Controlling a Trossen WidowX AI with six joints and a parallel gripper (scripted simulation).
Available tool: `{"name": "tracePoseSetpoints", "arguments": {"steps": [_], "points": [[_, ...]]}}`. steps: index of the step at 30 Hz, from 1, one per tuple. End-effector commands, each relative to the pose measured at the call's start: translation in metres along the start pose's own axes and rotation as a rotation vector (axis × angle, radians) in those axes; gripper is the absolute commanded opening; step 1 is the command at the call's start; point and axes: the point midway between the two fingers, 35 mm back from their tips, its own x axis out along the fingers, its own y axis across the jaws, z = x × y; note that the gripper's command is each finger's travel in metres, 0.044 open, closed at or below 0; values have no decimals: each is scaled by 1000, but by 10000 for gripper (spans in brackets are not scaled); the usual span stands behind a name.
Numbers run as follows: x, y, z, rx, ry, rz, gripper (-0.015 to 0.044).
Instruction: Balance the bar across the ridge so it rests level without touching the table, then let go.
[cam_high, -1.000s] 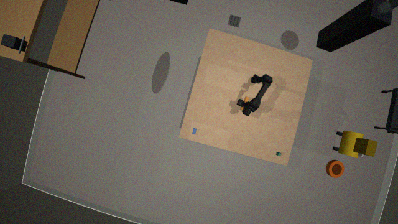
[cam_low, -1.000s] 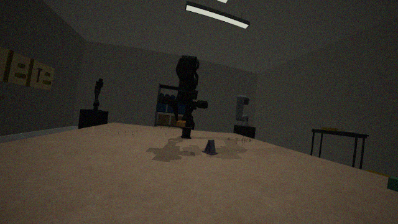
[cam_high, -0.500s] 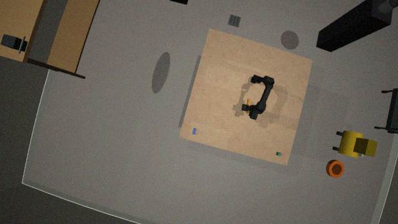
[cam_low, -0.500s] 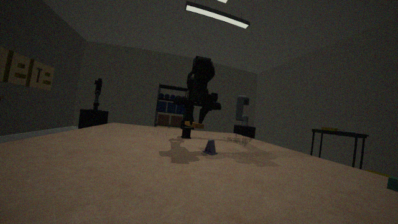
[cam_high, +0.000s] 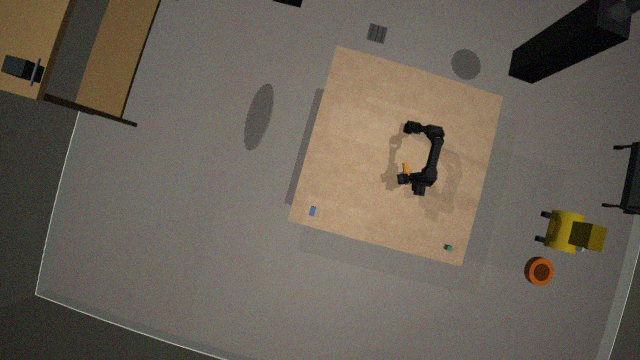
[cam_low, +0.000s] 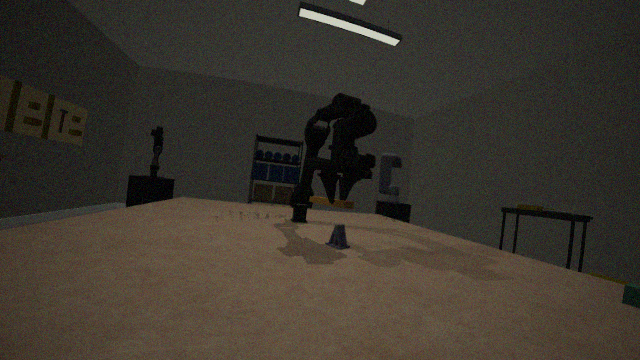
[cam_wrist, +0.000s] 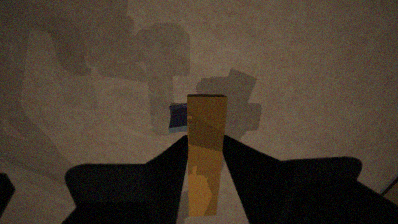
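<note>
The orange bar (cam_high: 406, 167) (cam_low: 318, 200) (cam_wrist: 206, 117) is held level or nearly so, well above the tabletop. My gripper (cam_low: 337, 200) (cam_wrist: 204, 139) is shut on it, with one dark finger on each side. The small dark blue-purple ridge (cam_low: 338, 237) (cam_wrist: 178, 118) stands upright on the table. In the wrist view it lies below the bar's far part, and its right side is hidden behind the bar. The ridge and bar do not touch. In the top view the arm covers the ridge and the fingertips.
The wooden table (cam_high: 350, 90) (cam_low: 150, 280) also bears a blue block (cam_high: 312, 211) near one corner and a green block (cam_high: 448, 247) (cam_low: 631, 295) near another. The arm's shadows fall around the ridge. Other furniture stands off the table.
</note>
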Motion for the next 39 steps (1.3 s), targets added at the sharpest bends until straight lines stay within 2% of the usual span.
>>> {"name": "tracePoseSetpoints", "arguments": {"steps": [1,9,39], "points": [[0,13,6,-61,-1,4,0],[0,35,13,-140,-2,6,0],[43,37,12,-141,-2,6,0]]}}
